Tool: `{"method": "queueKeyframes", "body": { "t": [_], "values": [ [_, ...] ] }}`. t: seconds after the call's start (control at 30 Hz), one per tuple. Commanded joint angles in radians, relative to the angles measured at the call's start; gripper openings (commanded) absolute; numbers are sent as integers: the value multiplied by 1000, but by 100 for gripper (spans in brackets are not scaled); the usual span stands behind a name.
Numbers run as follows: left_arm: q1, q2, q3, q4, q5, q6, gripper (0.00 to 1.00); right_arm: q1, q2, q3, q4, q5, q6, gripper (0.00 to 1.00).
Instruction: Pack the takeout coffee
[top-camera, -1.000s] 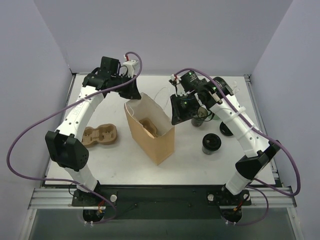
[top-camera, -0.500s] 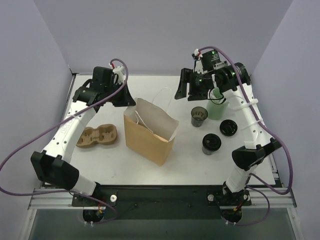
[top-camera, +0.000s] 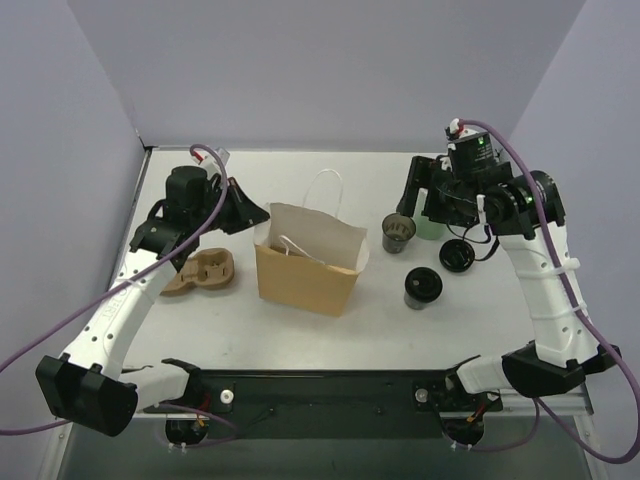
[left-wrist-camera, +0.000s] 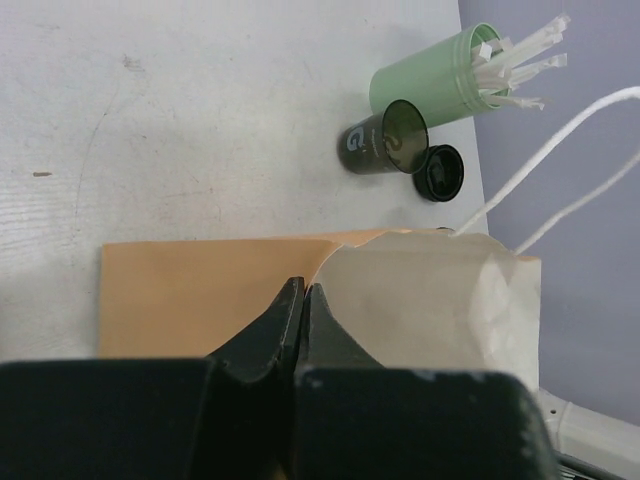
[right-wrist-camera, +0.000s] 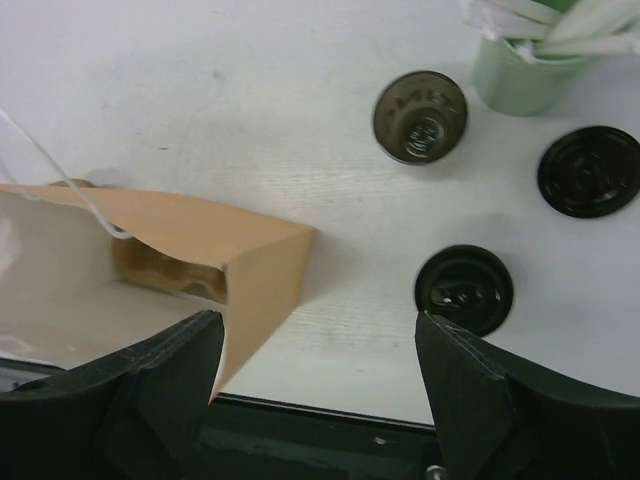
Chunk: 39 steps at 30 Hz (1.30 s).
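Although its mouth gapes open, the tan paper bag (top-camera: 305, 270) at the middle of the table (top-camera: 370, 335) gives away little. The right wrist view catches only a darker brown shape low inside, too dim to name. The left hand (left-wrist-camera: 302, 292) is pinched tight on the bag's rim, on the side facing the left edge, with its fingers pressed together.

The right hand (right-wrist-camera: 317, 322) hangs spread wide over the far right part of the table, gripping nothing. Near it stands an open dark cup (top-camera: 398, 232), whose bare bottom shows from above. Just beside that, toward the far right corner, a pale green cup (right-wrist-camera: 520, 70) holds white sticks; in the top view the right arm covers most of it. A loose black lid (top-camera: 457, 257) lies flat nearer the right edge.

The takeout coffee (top-camera: 422, 288), lid on, stands upright between the bag and the right edge. It is closer to the near edge than the other cups and apart from both hands. A brown pulp tray (top-camera: 200, 272) lies between the bag and the left edge.

In the left wrist view the hand's own body blocks the bag's lower part. I cannot tell whether the black round thing there is the loose lid or the coffee. The table is white and faintly scuffed, with plain lavender walls on three sides.
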Motion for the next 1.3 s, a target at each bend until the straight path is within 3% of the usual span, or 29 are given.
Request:
{"method": "queueKeyframes", "body": {
  "t": [0.0,0.17,0.37,0.4,0.43,0.47,0.67,1.0,1.27],
  "values": [
    [1,-7,18,39,4,7,0,-25,-51,-169,-83,201,0,79],
    [1,13,67,-107,-26,125,0,-78,-48,-391,-84,195,-34,79],
    [0,25,84,-182,-13,175,0,-131,-23,-531,-22,155,-106,83],
    [-2,22,81,-184,-8,179,2,-137,-23,-572,-2,135,-114,84],
    [-2,19,80,-184,-10,181,14,-153,-22,-592,34,85,-128,84],
    [-3,16,78,-184,-8,179,18,-164,-16,-614,46,71,-132,84],
    [-10,4,98,-211,-20,192,35,-200,6,-703,115,-32,-197,85],
    [-14,-8,110,-238,-39,202,59,-213,64,-752,164,6,-259,84],
    [-19,-24,114,-271,-77,215,66,-236,86,-794,207,0,-280,84]
  ]
}}
